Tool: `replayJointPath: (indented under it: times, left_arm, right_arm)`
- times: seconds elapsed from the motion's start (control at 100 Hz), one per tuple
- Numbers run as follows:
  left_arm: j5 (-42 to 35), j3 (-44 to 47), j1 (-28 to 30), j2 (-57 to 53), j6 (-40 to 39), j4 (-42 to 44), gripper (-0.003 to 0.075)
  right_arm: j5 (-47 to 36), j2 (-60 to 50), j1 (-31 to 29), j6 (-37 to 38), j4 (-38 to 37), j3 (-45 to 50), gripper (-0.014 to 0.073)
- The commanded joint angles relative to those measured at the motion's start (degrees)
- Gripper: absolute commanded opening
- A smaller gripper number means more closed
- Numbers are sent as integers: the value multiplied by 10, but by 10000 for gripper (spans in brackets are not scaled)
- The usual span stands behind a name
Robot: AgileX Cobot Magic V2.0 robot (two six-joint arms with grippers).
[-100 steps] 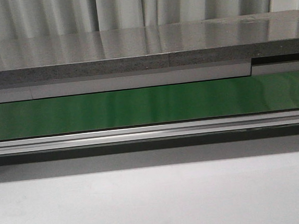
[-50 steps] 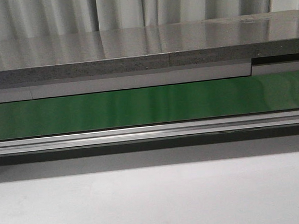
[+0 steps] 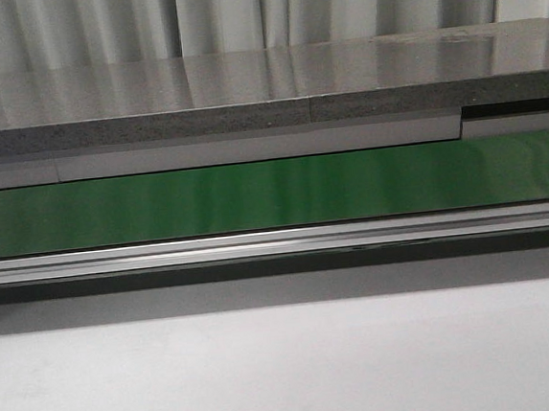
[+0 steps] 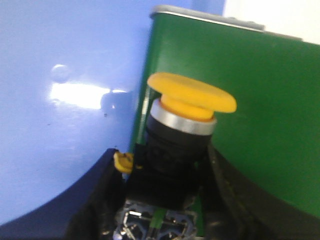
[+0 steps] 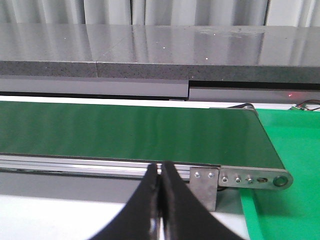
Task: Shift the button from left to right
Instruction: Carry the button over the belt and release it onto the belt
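In the left wrist view my left gripper (image 4: 162,192) is shut on the button (image 4: 182,145), gripping its black boxy body between the two dark fingers (image 4: 97,195). Its round yellow-orange cap (image 4: 192,92) sticks out past the fingertips. It is held over the end of the green conveyor belt (image 4: 260,110), beside a blue surface (image 4: 65,75). In the right wrist view my right gripper (image 5: 160,172) is shut and empty, in front of the belt's metal side rail (image 5: 75,164) near its right end. Neither gripper nor the button shows in the front view.
The green belt (image 3: 274,194) runs left to right across the front view, with a metal rail (image 3: 278,244) in front and a grey shelf (image 3: 264,91) behind. A white tabletop (image 3: 289,368) lies nearest. A green mat (image 5: 285,145) lies past the belt's right end roller (image 5: 282,180).
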Motion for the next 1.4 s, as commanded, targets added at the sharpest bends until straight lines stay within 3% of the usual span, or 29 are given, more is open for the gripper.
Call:
replayJointPath:
  times: [0.0,0.16,0.28,0.37,0.54,0.64,1.04,1.22,1.39]
  left_arm:
    - [-10,-18,-24,-16,3,-10,22]
    - [-4,-18,-45,-3,3,4,50]
    - [-3,-18,-45,7,3,4,141]
    - [1,-18,-45,19,3,4,258]
    - [9,-18,-45,26,3,-2,547]
    - [10,-18,-45,24,3,-3,633]
    - [14,-18,-45,-70,4,-15,641]
    - [20,-17,-45,-126,38,-53,641]
    - [-25,18,-45,-200,87,-103,641]
  right_arm:
    - [-45,-11,-2,0,-3,-9,-68]
    - [-45,-11,-2,0,-3,-9,-68]
    - [-45,-11,-2,0,-3,-9,-68]
    - [-45,-11,-2,0,-3,-9,-68]
    - [-45,-11,-2,0,-3,-9,-68]
    - [-45,-11,-2,0,-3,-9,-68]
    - [-45,-11,-2,0,-3,-9,-68]
    - [-45,-11,-2,0,-3,-9,-68]
    - [-45,-11,-2,0,-3,-9,-68]
